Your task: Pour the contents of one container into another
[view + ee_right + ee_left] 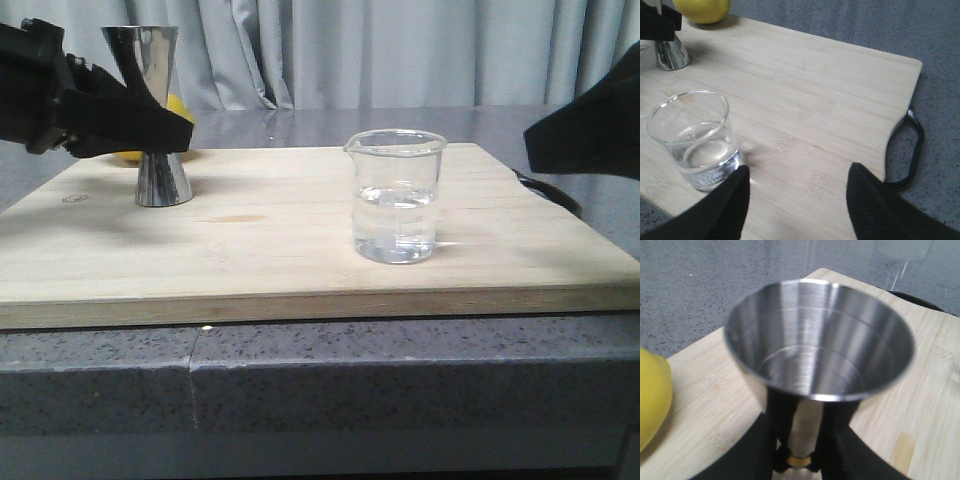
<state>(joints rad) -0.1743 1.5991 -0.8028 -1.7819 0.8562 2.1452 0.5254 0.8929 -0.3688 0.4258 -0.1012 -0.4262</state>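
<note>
- left gripper (801, 440) closed around the narrow waist of the jigger (158, 120); dark fingers (782, 420) sit either side of the stem just above the gold band. jigger upright, its base on the cutting board (300, 250).
- grip at the waist looks chosen to steady the receiver and leave its open cup clear from above. the cup looks dry and empty in the left wrist view.
- lemon (178, 108) sits just behind the left gripper, close to the jigger; little room on that far side.
- right gripper (795, 200) spread wide, holding nothing. both fingers are clear of the beaker (695, 140), not touching it. the beaker lies to one side of the gap, not between the fingers.
- beaker upright on the board, well apart from the jigger, part-filled with clear liquid; pouring lip (350, 143) points toward the jigger side.
- judgement: grasp step not yet done; the right gripper needs to centre on the beaker before closing.
- open room: bare board between beaker and jigger, a clear lane for carrying it across.
- edges: beaker stands nearer the board's front edge; black handle (907, 150) at the board end beyond the right gripper.
- risk, as judged: jigger mouth is narrow and the beaker wide, so a fast tilt could spill.
</note>
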